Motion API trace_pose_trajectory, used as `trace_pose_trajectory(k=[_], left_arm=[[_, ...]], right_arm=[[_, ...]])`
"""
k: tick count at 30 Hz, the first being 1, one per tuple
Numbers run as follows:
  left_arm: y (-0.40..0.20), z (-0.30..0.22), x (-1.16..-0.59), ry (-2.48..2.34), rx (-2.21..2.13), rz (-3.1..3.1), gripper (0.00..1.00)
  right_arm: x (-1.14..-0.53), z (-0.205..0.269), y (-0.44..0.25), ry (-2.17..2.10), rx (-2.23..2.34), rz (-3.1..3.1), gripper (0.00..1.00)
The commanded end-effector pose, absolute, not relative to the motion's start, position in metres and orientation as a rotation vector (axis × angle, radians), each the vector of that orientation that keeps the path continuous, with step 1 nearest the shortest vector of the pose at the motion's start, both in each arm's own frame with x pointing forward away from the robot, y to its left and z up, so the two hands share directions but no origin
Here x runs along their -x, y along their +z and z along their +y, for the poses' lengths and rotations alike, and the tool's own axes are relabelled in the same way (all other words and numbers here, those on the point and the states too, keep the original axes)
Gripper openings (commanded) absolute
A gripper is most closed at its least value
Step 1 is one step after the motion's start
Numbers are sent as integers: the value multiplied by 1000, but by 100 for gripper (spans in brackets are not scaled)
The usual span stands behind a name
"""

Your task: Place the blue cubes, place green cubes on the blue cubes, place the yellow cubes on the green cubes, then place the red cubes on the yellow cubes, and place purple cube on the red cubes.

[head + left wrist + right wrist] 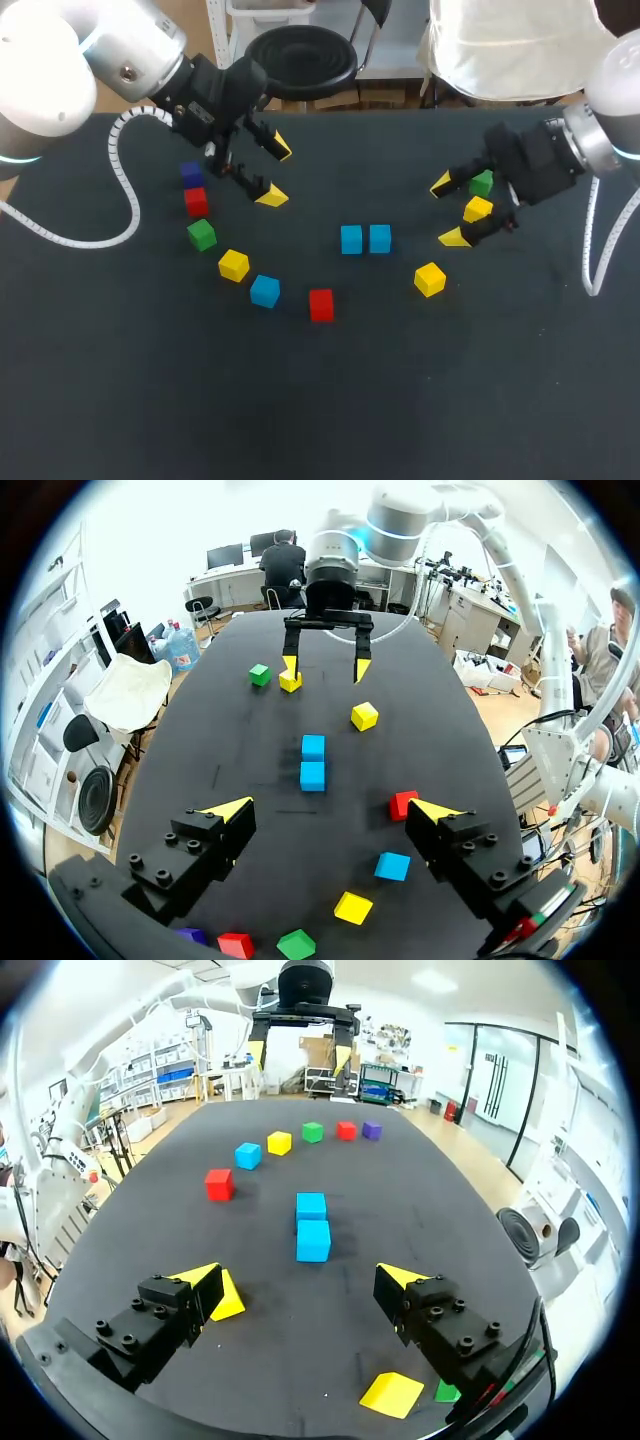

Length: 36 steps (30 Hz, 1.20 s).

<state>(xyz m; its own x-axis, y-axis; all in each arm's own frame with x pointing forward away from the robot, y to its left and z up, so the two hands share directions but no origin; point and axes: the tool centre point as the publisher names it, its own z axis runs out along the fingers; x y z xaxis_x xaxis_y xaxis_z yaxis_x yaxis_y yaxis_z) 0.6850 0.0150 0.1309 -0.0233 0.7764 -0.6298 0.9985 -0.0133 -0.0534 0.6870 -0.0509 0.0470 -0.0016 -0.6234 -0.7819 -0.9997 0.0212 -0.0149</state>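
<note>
Left fingers (228, 808): spread wide and holding nothing; they hang over the worktop on the left-arm side of the blue pair, well apart from it, just beside the purple cube and the far red cube.
Right fingers (398, 1276): also wide open and gripping nothing; they sit on the right-arm side of the blue pair, tips pointing toward it.
Blue pair (365, 239): two blue cubes side by side, with a narrow gap between them, at mid-worktop between the two arms.
Worktop (320, 410): dark; every cube sits directly on it.
Near red cube (321, 305): close to the blue pair on its left-arm side, at one end of a curved row.
Lone blue cube (265, 291): next in the row, a little farther from the blue pair.
Row yellow cube (233, 265): next again, just beside the lone blue cube.
Row green cube (201, 234): farther still from the blue pair.
Far red cube (196, 201): just past the row green cube.
Purple cube (191, 174): the row's last, farthest from the blue pair.
Loose yellow cube (430, 279): near the blue pair on its right-arm side, standing alone.
Inner yellow cube (478, 209): farther out on that side, lying between the right fingers near their base.
Outer green cube (482, 183): just beside the inner yellow cube, close to one right finger.
</note>
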Motion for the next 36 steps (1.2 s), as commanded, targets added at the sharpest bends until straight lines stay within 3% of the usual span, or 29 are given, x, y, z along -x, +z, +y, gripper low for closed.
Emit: trace_pose_trajectory(k=[1,36], left_arm=[[131,15,-685,-707,-1841,1853,100],[130,18,-682,-723,-1847,1843,100]], right_arm=[[-687,-51,47,789,1666,1688,100],[-710,-40,68,789,1715,1706,100]])
